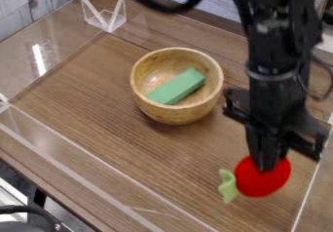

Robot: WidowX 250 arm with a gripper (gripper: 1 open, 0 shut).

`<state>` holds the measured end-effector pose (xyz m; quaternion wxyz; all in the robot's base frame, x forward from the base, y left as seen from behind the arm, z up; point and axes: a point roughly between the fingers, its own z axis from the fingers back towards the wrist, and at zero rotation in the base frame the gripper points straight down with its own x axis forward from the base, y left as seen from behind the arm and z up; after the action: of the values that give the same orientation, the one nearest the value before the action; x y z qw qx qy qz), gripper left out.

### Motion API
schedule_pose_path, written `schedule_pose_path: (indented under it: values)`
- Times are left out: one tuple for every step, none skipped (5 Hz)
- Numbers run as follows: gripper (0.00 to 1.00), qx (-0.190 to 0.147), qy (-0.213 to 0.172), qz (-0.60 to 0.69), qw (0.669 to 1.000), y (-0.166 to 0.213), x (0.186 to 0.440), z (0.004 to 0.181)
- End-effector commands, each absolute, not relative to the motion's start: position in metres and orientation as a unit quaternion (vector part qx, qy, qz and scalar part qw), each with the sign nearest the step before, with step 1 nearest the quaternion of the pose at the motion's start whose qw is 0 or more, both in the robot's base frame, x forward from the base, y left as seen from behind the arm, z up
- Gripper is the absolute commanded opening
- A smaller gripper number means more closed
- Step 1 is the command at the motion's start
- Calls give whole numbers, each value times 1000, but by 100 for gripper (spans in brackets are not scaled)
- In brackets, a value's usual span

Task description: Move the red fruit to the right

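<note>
Red fruit [264, 179] hangs pinched in the gripper [270, 161] — jaws closed tight on its top, leafy tuft [229, 187] poking left — low over the table [104, 148] at the front right, well apart from the wooden bowl [140, 70] and its green block [176, 87]. Whether it touches down, I can't tell. I'd lower it straight, then open gently — it could roll toward the clear wall [307, 202].

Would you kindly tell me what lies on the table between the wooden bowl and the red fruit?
Nothing lies there: in the camera view, the stretch of table between the wooden bowl and the red fruit is bare wood.
</note>
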<state>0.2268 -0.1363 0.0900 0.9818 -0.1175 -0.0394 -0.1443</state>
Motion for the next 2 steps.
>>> schedule_pose_path:
  values:
    - [0,-123,-55,-138,981,-138,228,85]
    - [100,-125,-49,-140,981,-139,228,78]
